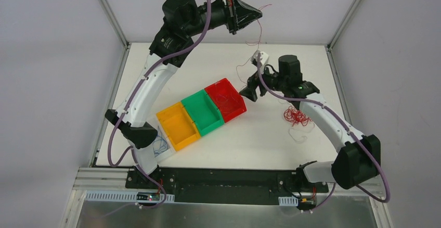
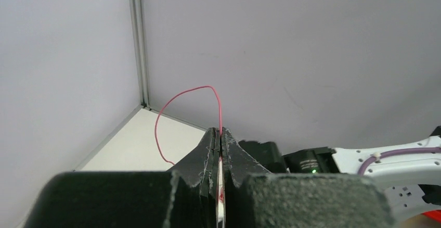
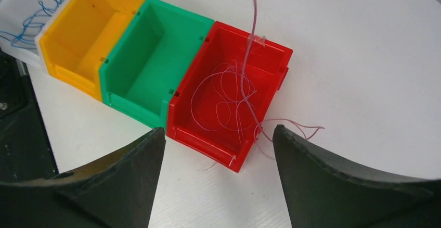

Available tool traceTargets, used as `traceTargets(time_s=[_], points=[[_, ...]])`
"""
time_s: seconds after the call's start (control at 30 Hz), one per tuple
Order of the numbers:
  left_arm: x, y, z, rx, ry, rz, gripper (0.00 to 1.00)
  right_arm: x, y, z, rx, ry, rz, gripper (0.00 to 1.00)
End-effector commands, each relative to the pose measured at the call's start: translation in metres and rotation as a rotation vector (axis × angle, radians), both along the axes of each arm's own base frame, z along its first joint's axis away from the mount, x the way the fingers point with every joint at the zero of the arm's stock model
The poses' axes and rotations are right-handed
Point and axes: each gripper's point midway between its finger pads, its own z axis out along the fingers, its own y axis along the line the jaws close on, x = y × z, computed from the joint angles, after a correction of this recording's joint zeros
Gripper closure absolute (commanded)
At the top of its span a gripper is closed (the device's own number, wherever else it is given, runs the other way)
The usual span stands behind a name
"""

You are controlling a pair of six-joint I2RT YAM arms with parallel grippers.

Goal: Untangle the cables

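My left gripper (image 1: pixel 258 13) is raised high at the back, shut on a thin dark red cable (image 1: pixel 259 33) that hangs down toward the table. In the left wrist view that cable (image 2: pixel 184 91) loops out of the closed fingertips (image 2: pixel 221 132). Lower, my right gripper (image 1: pixel 248 91) stands open beside the red bin (image 1: pixel 235 108), with nothing between its fingers (image 3: pixel 218 130). The hanging cable (image 3: pixel 244 90) runs down into the red bin (image 3: pixel 205 136), where its loops lie; one end trails over the rim onto the table. A bright red tangle (image 1: pixel 296 117) lies by the right arm.
A green bin (image 1: pixel 204 114) and a yellow bin (image 1: pixel 178 128) stand in a row with the red one. A clear tray (image 1: pixel 165 152) at the row's left end holds blue cables (image 3: pixel 28 22). A white cable (image 1: pixel 300 135) lies under the red tangle.
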Motion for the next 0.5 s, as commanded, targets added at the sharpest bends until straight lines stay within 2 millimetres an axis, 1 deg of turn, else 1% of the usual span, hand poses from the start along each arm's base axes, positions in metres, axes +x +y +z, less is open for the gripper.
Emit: traceTargets(time_s=[0.0, 0.07, 0.13, 0.2, 0.23, 0.27, 0.37, 0.43, 0.47], points=[[-0.028, 0.023, 0.039, -0.049, -0.120, -0.009, 1.00, 0.026, 0.014, -0.002, -0.051, -0.148, 0.046, 0.29], [-0.025, 0.025, 0.039, -0.049, -0.115, 0.001, 1.00, 0.031, 0.014, -0.010, -0.097, -0.184, 0.061, 0.52], [-0.017, 0.031, 0.039, -0.065, -0.077, 0.035, 1.00, 0.034, 0.013, -0.010, -0.112, -0.212, 0.051, 0.72], [-0.006, 0.038, 0.039, -0.085, -0.030, 0.059, 1.00, 0.030, 0.014, -0.011, -0.117, -0.196, 0.061, 0.90], [0.001, 0.042, 0.038, -0.092, -0.010, 0.074, 1.00, 0.029, 0.014, -0.010, -0.117, -0.191, 0.061, 0.97], [0.006, 0.046, 0.036, -0.097, 0.008, 0.085, 1.00, 0.028, 0.015, -0.009, -0.113, -0.186, 0.062, 1.00], [0.023, 0.056, 0.029, -0.112, 0.065, 0.112, 1.00, 0.025, 0.018, 0.000, -0.088, -0.175, 0.061, 1.00], [0.030, 0.062, 0.025, -0.121, 0.093, 0.120, 1.00, 0.024, 0.020, 0.004, -0.074, -0.170, 0.058, 1.00], [0.031, 0.062, 0.025, -0.124, 0.097, 0.117, 1.00, 0.024, 0.022, 0.005, -0.070, -0.169, 0.058, 0.92]])
